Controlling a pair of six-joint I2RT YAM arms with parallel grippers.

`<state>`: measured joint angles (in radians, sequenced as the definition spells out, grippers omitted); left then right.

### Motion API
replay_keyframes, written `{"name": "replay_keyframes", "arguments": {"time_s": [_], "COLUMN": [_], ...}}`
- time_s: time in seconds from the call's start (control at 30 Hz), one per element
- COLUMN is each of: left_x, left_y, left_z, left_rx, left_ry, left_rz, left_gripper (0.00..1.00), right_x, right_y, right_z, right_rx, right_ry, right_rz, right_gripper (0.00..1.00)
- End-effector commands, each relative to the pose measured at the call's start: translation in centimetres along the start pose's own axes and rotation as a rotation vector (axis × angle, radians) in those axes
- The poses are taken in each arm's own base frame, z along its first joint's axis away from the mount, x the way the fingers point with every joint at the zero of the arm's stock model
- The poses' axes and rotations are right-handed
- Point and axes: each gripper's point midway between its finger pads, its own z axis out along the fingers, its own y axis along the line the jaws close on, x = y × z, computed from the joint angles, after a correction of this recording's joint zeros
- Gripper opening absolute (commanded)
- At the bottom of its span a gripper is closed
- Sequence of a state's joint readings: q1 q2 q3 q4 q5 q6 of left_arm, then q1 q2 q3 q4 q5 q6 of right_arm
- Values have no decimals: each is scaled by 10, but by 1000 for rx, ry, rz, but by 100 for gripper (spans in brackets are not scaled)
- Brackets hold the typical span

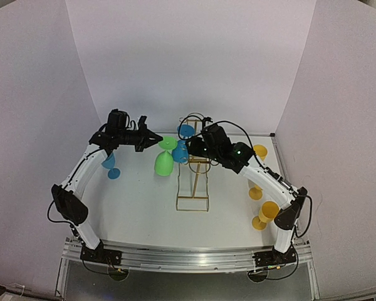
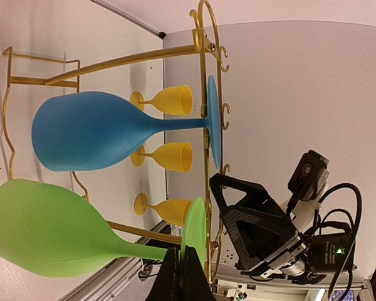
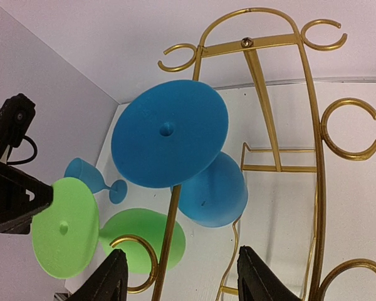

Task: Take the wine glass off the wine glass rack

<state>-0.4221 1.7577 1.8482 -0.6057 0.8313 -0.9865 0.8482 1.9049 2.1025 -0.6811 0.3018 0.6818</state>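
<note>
The left gripper (image 2: 179, 276) is pinched tight on the rim of the green wine glass's flat foot. That glass is just beside the left side of the wine glass rack (image 3: 263, 44); I can't make out whether they touch. The right gripper (image 3: 182, 282) has its jaws apart and empty, either side of a gold rail, below the blue wine glass (image 3: 169, 135) hanging on the rack. The rack stands mid-table, towards the far edge. Yellow glasses (image 1: 267, 211) sit by the right edge.
</note>
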Motion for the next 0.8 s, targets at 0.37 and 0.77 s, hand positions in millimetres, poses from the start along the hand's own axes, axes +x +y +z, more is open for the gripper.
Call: {"name": "replay_keyframes", "arguments": {"time_s": [0.37,0.77], "left_x": [23,110], "left_y": [5,90], "left_z": [-73,-113], "left_rx": [-324,-771], "left_ry": [-134,-145], "left_rz": [765,2443], "left_gripper": [0,0], "right_x": [-19,-23], "right_y": [14,63], "right_z": [-28,-53], "right_rx": [-66,-213], "right_ry": [-22,-37], "right_rz": [-3,-155], "right_gripper": [55,57]}}
